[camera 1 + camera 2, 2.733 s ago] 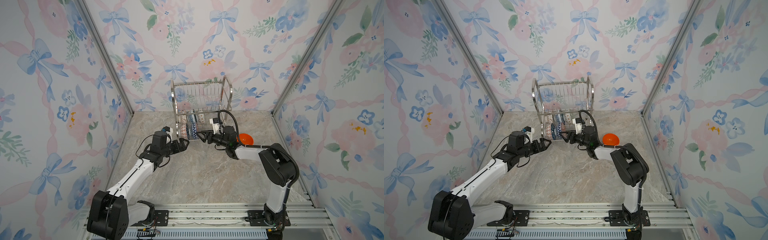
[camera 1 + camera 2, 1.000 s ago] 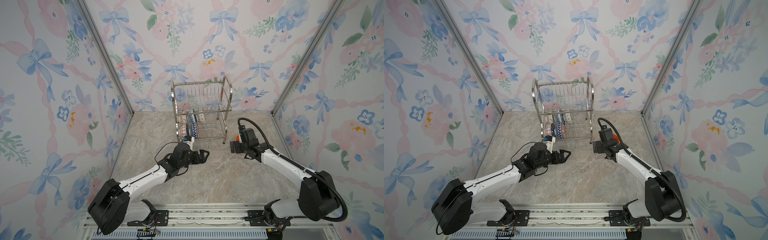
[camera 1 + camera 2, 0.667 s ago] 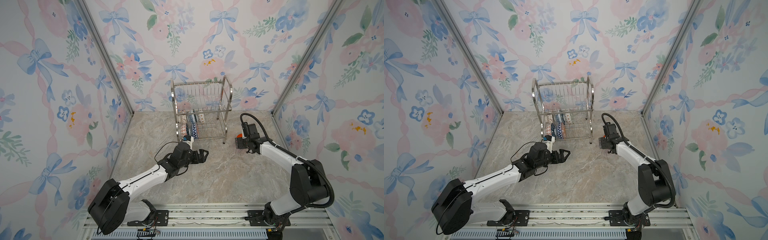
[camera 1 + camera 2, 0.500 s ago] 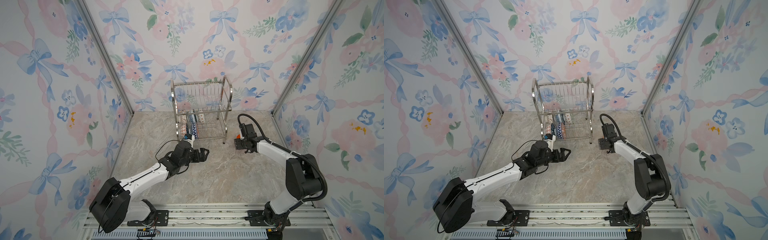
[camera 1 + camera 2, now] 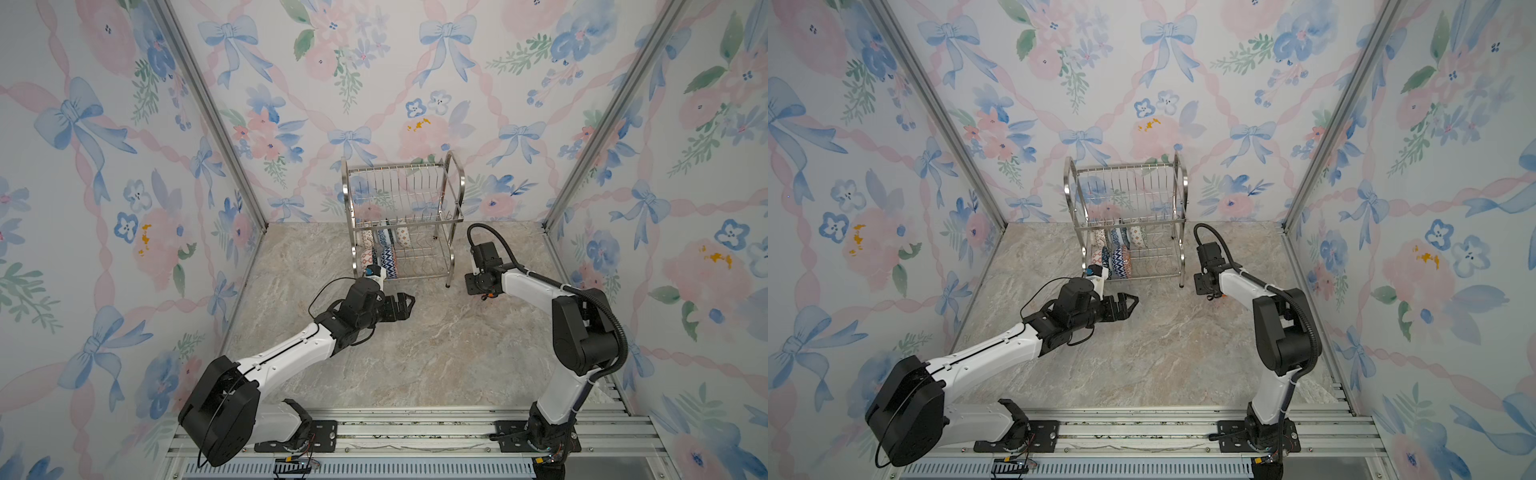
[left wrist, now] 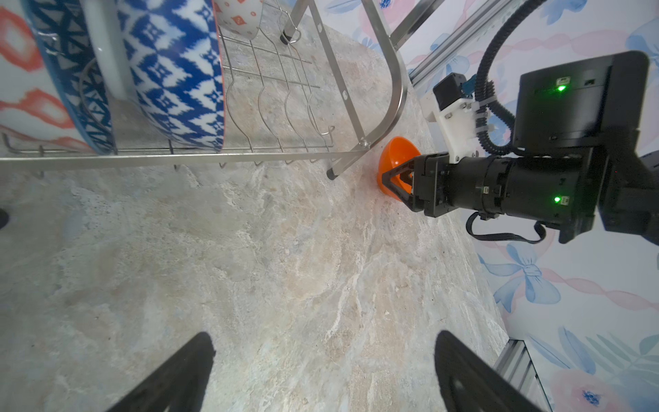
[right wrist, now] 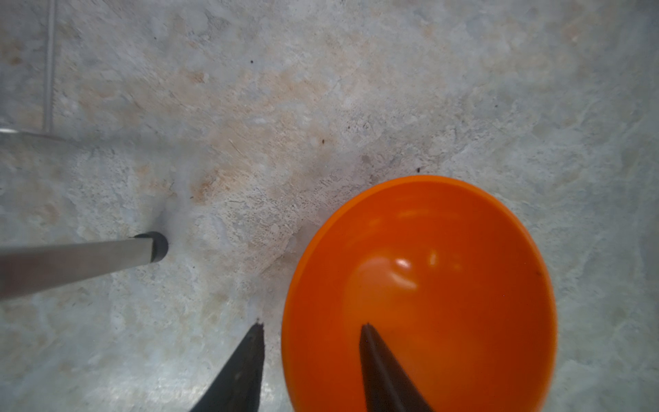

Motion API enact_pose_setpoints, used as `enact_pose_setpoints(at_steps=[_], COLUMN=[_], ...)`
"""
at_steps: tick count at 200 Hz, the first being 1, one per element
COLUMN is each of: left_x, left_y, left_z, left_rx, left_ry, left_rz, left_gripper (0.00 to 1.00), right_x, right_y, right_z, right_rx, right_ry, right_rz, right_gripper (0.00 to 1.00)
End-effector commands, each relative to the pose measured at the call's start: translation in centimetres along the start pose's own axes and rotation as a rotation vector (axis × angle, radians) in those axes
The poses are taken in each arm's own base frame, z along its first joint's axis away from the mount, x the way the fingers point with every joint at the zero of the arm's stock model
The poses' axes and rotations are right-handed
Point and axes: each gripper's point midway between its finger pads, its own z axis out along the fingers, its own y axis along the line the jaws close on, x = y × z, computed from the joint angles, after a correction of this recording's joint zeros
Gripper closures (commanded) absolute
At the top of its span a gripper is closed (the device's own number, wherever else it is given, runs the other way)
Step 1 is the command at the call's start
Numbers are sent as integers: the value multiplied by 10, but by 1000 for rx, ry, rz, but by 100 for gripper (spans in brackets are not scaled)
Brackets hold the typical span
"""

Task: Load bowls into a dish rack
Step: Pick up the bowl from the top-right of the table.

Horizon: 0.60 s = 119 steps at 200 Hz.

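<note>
The plain orange bowl (image 7: 445, 267) sits on the marble floor just right of the dish rack's (image 5: 461, 187) front right leg (image 7: 89, 257). My right gripper (image 7: 312, 324) points down over it. Its jaws are partly closed and straddle the near rim, one finger inside and one outside, with a gap on both sides. In the left wrist view the orange bowl (image 6: 392, 160) shows behind that gripper. In both top views the wrist hides the bowl. Several patterned bowls (image 5: 387, 259) stand on edge in the rack's lower tier. My left gripper (image 5: 405, 303) hovers open and empty in front of the rack.
The rack (image 5: 1183, 187) stands at the back middle against the floral wall. Aluminium corner posts (image 5: 582, 153) and the side walls close in the workspace. The right arm's cable (image 5: 486, 232) loops beside the rack. Bare marble floor (image 5: 436, 353) lies in front.
My right gripper has swung right, away from the rack's front, come down over the orange bowl and narrowed its jaws round the rim. The left arm has edged slightly to the right.
</note>
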Motion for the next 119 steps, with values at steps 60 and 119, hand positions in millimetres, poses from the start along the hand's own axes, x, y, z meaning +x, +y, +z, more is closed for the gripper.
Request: enact_pose_setpoints(at_steps=[60, 119], left_x=[-11, -10], left_y=[-4, -2], left_z=[-8, -11], left_rx=[-5, -9], left_ry=[-20, -26], left_rz=[17, 1], left_gripper=[3, 3], right_x=[18, 22], right_y=[-2, 1], right_z=[6, 1], right_rx=[-8, -33], right_ry=[100, 94], right_rz=[11, 38], right_gripper=[75, 87])
